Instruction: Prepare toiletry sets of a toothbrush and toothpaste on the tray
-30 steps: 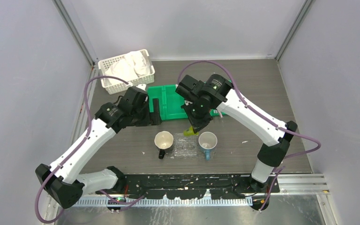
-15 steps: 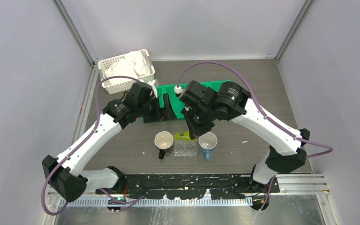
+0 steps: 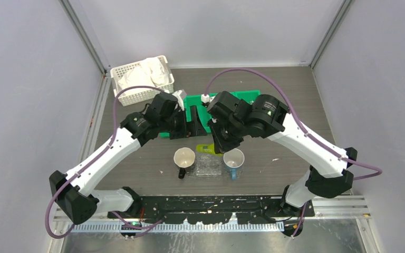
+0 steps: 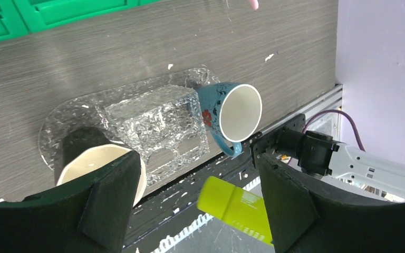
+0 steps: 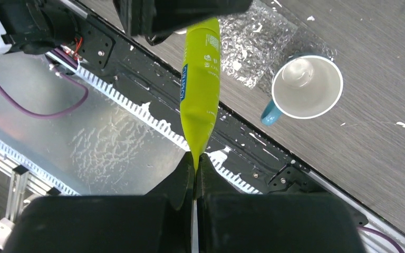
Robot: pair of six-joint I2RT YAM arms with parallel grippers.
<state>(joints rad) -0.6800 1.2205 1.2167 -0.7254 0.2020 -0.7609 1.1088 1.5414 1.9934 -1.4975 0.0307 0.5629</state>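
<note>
While your right gripper (image 5: 195, 168) stays pinched on the crimped tail of the yellow-green toothpaste tube (image 5: 199, 89), your left gripper (image 4: 198, 197), jaws wide apart, has swung in since a second ago; the tube's far end sits between them, clear tray (image 4: 158, 118) beneath.

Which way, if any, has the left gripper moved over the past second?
Yes. The left gripper has shifted rightward, from the green bin's left end toward its middle.
</note>
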